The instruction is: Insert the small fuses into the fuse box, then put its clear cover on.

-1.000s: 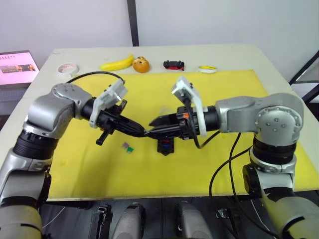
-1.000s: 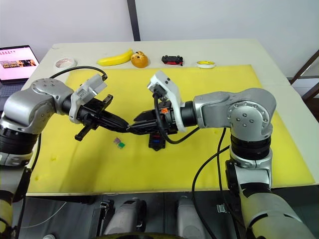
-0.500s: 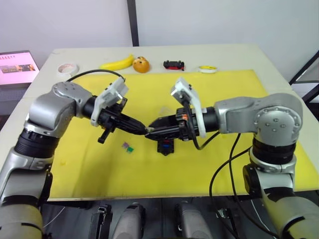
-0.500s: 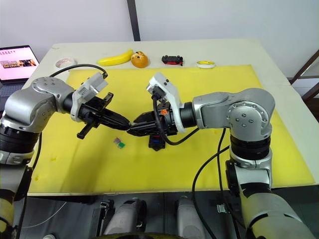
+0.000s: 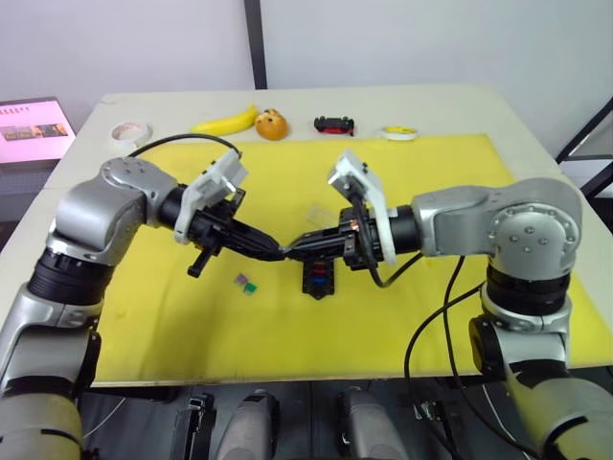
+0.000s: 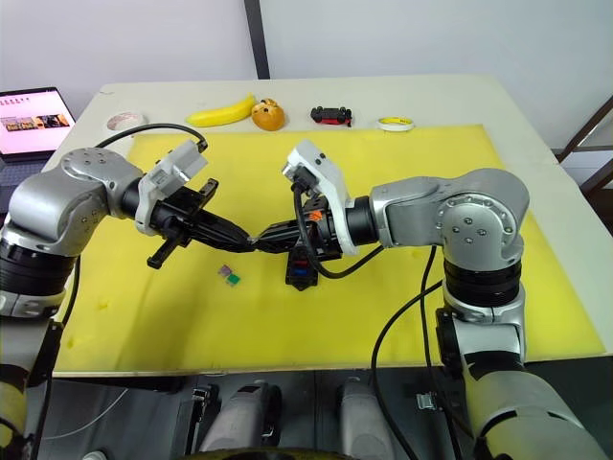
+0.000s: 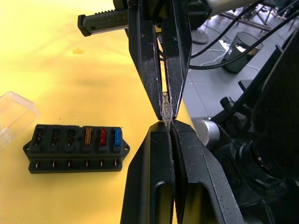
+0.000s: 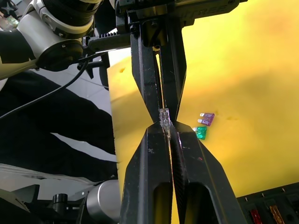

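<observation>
Fuse (image 7: 165, 108) — pale, long axis along both pincers — nipped tip-to-tip between left pincer (image 5: 278, 255) and right pincer (image 5: 292, 253).

Two head cameras look down over the yellow mat (image 5: 460, 316) from above. Each wrist camera looks closely along its fingers; all share the fuse box (image 7: 74, 147).

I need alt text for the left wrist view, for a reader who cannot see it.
Two grippers meet tip to tip, both pinching one small pale fuse: the left gripper from below, the right gripper from above. Beside them on the yellow mat lies the black fuse box, holding orange, red and blue fuses, with the clear cover close by.
</observation>
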`<state>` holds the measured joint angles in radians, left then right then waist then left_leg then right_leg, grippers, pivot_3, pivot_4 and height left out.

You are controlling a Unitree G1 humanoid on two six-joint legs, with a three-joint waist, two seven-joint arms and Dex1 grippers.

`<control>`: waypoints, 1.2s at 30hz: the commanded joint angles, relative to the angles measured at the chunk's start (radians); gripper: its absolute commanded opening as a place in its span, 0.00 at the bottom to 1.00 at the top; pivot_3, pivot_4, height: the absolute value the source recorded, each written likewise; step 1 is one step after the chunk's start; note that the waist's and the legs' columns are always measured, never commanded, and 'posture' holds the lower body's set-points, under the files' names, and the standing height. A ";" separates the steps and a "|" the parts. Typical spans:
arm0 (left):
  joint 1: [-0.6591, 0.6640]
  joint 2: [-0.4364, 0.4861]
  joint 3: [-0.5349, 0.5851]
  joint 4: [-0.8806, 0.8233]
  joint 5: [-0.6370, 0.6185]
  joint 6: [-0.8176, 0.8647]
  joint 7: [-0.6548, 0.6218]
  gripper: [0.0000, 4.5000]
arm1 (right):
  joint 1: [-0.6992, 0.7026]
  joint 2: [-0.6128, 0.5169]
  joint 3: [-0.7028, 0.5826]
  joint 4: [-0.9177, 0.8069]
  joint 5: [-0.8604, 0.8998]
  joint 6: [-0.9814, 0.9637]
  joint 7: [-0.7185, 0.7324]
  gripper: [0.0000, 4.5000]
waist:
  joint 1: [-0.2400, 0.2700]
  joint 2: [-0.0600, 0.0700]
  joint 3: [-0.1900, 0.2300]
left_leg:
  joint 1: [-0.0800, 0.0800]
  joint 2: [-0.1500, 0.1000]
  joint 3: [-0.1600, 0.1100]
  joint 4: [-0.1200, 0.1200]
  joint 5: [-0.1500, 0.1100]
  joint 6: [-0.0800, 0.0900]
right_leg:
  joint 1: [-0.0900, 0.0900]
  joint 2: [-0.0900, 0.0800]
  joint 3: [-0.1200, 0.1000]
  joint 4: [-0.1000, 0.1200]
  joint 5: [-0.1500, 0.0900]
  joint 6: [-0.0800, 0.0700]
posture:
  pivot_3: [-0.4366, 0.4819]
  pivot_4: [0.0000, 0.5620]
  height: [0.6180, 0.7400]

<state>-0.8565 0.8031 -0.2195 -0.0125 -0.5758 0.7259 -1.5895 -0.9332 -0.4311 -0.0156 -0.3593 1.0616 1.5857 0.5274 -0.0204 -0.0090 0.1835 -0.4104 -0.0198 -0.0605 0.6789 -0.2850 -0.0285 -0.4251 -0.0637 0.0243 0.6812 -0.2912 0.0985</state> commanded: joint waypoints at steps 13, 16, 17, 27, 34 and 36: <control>0.002 0.012 0.021 -0.019 0.010 -0.026 0.003 0.00 | -0.009 -0.084 0.072 -0.069 -0.023 -0.112 0.065 0.07 | 0.000 0.000 0.000 | 0.000 0.000 0.000 0.000 0.000 0.000 | 0.000 0.000 0.000 0.000 0.000 0.000 | 0.48 0.27 1.00; 0.002 0.012 0.022 -0.020 0.011 -0.026 0.001 0.00 | -0.009 -0.088 0.075 -0.067 -0.020 -0.114 0.070 0.31 | 0.000 0.000 0.000 | 0.000 0.000 0.000 0.000 0.000 0.000 | 0.000 0.000 0.000 0.000 0.000 0.000 | 0.48 0.27 1.00; 0.003 0.013 0.022 -0.020 0.012 -0.027 0.000 0.00 | -0.010 -0.089 0.075 -0.064 -0.021 -0.113 0.068 0.40 | 0.000 0.000 0.000 | 0.000 0.000 0.000 0.000 0.000 0.000 | 0.000 0.000 0.000 0.000 0.000 0.000 | 0.48 0.27 1.00; 0.004 0.011 0.021 -0.021 0.020 -0.032 -0.003 0.00 | -0.029 -0.080 0.051 -0.026 -0.005 -0.094 0.066 0.52 | 0.000 0.000 0.000 | 0.000 0.000 0.000 0.000 0.000 0.000 | 0.000 0.000 0.000 0.000 0.000 0.000 | 0.48 0.27 1.00; 0.004 0.009 0.021 -0.023 0.021 -0.033 -0.003 0.00 | -0.034 -0.067 0.039 -0.015 0.009 -0.080 0.054 0.52 | 0.000 0.000 0.000 | 0.000 0.000 0.000 0.000 0.000 0.000 | 0.000 0.000 0.000 0.000 0.000 0.000 | 0.48 0.27 1.00; 0.005 0.009 0.020 -0.025 0.021 -0.032 -0.004 0.00 | -0.036 -0.062 0.037 -0.013 0.010 -0.076 0.051 0.52 | 0.000 0.000 0.000 | 0.000 0.000 0.000 0.000 0.000 0.000 | 0.000 0.000 0.000 0.000 0.000 0.000 | 0.48 0.27 1.00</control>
<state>-0.8496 0.8033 -0.2197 -0.0178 -0.5539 0.7074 -1.5886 -0.9369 -0.4979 0.0549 -0.3666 1.0504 1.5077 0.5805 -0.0200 -0.0090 0.1835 -0.4104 -0.0196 -0.0605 0.6788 -0.2851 -0.0284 -0.4252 -0.0637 0.0243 0.6810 -0.2912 0.0985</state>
